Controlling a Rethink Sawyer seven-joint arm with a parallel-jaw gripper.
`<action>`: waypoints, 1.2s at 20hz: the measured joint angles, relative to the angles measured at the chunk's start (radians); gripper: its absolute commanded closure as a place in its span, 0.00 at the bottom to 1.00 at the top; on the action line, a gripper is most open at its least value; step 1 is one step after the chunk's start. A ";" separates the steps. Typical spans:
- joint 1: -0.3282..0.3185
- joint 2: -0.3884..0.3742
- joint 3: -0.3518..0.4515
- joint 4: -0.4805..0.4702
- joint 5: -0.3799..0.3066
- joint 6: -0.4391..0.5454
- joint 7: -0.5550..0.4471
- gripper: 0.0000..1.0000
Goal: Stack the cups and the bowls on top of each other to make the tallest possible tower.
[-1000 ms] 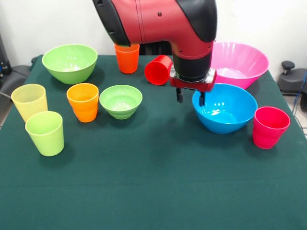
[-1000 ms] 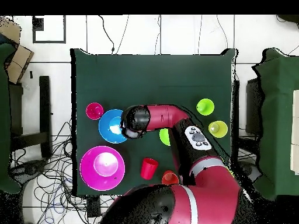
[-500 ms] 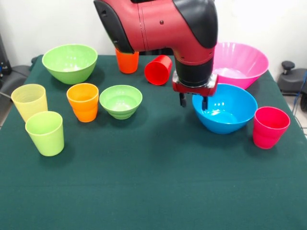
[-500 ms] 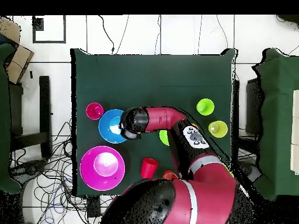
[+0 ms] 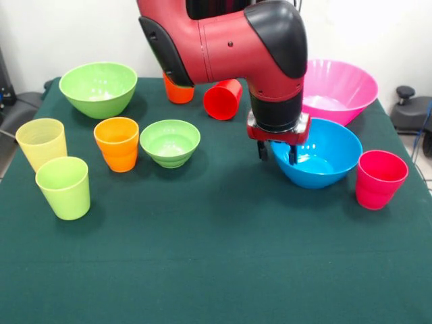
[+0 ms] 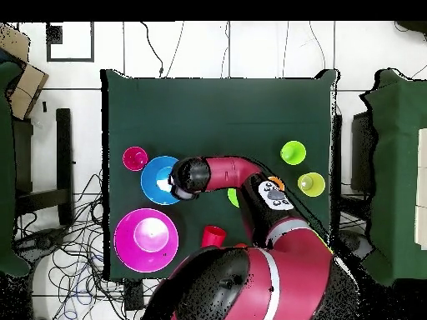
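The gripper (image 5: 277,152) hangs at the near-left rim of the large blue bowl (image 5: 324,156), its jaws parted, one prong outside the wall and the other over the inside, so the rim sits between them; contact with the rim cannot be confirmed, and nothing is lifted. In the overhead view the gripper (image 6: 178,181) end of the arm covers one edge of the large blue bowl (image 6: 157,180). No tower exists: every bowl and cup stands separately on the green desk (image 5: 216,270). The large pink bowl (image 5: 341,88) sits just behind the blue bowl, close to or touching it. The pinkish-red cup (image 5: 379,179) stands upright just beside the blue bowl, on its right in the front view. The red cup (image 5: 223,98) lies on its side behind the arm, mouth toward the camera. One orange cup (image 5: 177,92) stands behind the arm, largely hidden by it. The small light green bowl (image 5: 170,142) sits near the desk centre, with the second orange cup (image 5: 117,144) upright just beside it. The large light green bowl (image 5: 98,88) sits at the far left corner. The pale yellow cup (image 5: 42,143) and the lime green cup (image 5: 63,187) stand upright, close together, near the left edge.
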 measured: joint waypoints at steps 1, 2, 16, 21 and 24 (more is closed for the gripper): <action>0.001 0.004 0.000 0.000 0.000 -0.002 0.000 0.00; 0.001 0.005 0.000 0.000 0.000 -0.003 0.000 0.00; 0.001 0.007 0.000 0.000 0.000 -0.003 0.000 0.00; 0.001 0.007 0.000 0.000 0.000 -0.003 0.000 0.00; 0.001 0.006 0.001 0.000 0.001 -0.002 0.000 1.00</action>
